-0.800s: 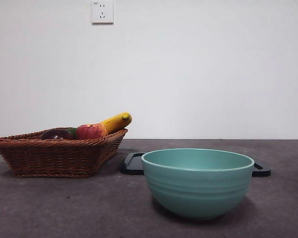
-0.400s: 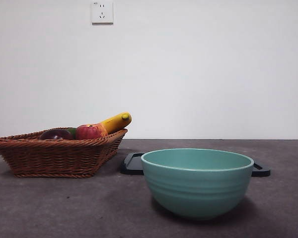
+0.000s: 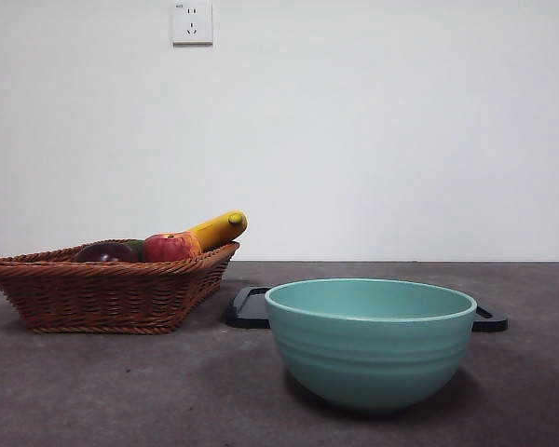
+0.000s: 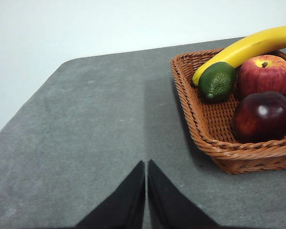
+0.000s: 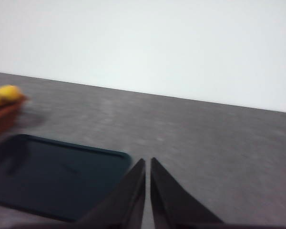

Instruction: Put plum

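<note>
One plum [image 4: 262, 116] in wicker basket [image 4: 205, 138] with one apple [image 4: 262, 74], one lime [image 4: 218, 80], one banana [image 4: 245, 47]. Left pincer [image 4: 146, 168] and right pincer [image 5: 148, 165] both closed, empty.

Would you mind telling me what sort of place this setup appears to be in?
Probably an indoor lab or test bench rather than a kitchen: a bare white wall with a socket, a plain grey table, and staged props, a wicker basket of fruit and a teal bowl.

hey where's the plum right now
The plum lies in the wicker basket beside the red apple, with the lime and banana behind. In the front view the basket sits at the table's left.
</note>
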Robot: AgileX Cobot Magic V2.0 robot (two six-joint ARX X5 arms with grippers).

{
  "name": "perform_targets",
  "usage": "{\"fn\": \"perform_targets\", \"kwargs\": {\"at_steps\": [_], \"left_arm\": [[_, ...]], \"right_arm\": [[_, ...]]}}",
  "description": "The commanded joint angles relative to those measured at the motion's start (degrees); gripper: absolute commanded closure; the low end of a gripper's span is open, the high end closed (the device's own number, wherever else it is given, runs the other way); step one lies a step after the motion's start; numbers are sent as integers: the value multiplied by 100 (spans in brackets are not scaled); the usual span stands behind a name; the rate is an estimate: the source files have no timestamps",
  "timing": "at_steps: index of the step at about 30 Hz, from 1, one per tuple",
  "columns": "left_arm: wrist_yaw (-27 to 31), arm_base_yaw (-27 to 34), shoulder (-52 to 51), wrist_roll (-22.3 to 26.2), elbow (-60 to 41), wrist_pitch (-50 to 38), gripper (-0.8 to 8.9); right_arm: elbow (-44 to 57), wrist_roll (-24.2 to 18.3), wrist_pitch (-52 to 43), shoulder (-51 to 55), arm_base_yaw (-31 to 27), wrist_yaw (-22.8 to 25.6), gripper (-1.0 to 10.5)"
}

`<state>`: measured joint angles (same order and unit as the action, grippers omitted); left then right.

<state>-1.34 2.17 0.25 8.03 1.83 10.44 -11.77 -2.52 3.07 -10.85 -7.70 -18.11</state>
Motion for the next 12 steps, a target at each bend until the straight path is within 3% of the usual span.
{"fn": "perform_targets", "kwargs": {"at_steps": [1,12], "left_arm": [[17,11,-9,-37,-118,33,806],[17,11,-9,-37,-118,33,806]], "right_arm": [[245,92,-94,227,-57,295,936],[1095,221,-179,944,-68,507,936]]}}
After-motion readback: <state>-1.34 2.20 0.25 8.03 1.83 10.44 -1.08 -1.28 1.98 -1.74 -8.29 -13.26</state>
